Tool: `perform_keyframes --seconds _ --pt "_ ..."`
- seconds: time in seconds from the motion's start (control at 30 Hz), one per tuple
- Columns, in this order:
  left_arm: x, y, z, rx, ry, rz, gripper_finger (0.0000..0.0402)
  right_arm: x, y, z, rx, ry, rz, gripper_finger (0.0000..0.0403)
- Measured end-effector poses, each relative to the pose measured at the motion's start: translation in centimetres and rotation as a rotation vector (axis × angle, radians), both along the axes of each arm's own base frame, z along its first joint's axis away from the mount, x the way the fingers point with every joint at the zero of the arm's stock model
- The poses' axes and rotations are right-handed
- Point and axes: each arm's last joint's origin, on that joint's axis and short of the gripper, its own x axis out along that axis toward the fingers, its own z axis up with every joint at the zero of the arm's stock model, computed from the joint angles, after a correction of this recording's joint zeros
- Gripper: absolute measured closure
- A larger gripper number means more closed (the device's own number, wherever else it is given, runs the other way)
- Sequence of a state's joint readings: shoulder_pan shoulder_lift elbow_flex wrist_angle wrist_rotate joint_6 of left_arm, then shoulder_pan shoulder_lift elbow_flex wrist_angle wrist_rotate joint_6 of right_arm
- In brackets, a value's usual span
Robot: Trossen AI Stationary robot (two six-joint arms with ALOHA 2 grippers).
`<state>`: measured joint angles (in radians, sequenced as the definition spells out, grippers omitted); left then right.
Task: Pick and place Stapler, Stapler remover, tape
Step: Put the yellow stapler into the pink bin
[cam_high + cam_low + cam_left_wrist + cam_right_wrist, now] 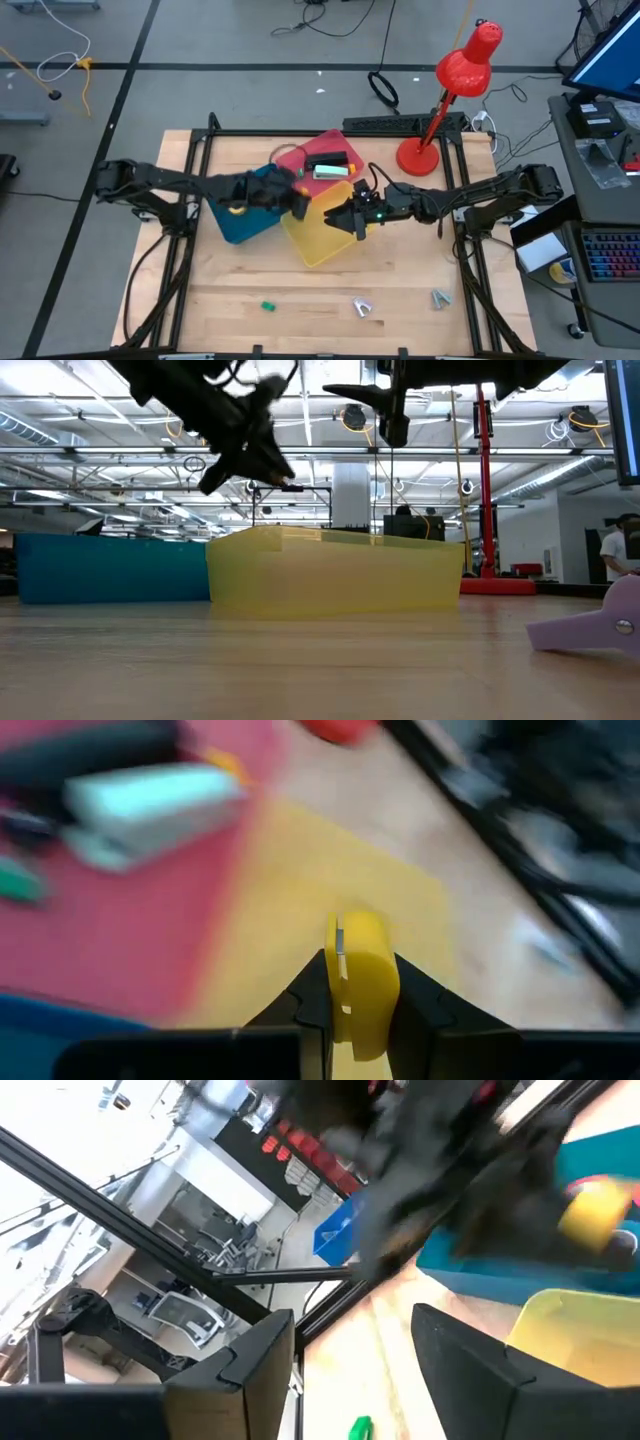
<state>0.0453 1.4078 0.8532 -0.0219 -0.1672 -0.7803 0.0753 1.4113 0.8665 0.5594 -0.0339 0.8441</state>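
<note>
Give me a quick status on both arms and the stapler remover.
Left gripper shut on yellow stapler remover, above yellow bin. Right gripper open, empty, beside it. Nothing blocking.

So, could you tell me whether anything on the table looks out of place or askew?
The yellow bin sits skewed, at an angle to the blue bin and red bin. Three small items lie loose near the table's front edge.

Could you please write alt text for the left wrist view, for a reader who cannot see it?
The left gripper is shut on a small yellow object, held above the yellow bin. Beside it the red bin holds a pale teal stapler, all blurred.
</note>
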Motion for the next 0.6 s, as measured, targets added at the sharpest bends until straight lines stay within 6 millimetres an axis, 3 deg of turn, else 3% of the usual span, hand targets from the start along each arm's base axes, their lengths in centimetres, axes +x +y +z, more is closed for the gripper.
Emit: perform_keyframes --seconds 0.33,0.47,0.6 --pt "-1.4 8.9 -2.8 -0.040 0.162 0.225 0.0350 0.0 0.0 0.0 0.001 0.004 -0.006 0.0205" --pt "-1.7 10.4 -4.1 -0.094 0.263 0.259 0.0350 0.0 0.0 0.0 -0.002 0.004 -0.019 0.0206" --pt "-0.3 11.2 -3.2 -0.087 0.344 0.245 0.0350 0.0 -0.2 0.0 -0.014 0.003 -0.061 0.0207"
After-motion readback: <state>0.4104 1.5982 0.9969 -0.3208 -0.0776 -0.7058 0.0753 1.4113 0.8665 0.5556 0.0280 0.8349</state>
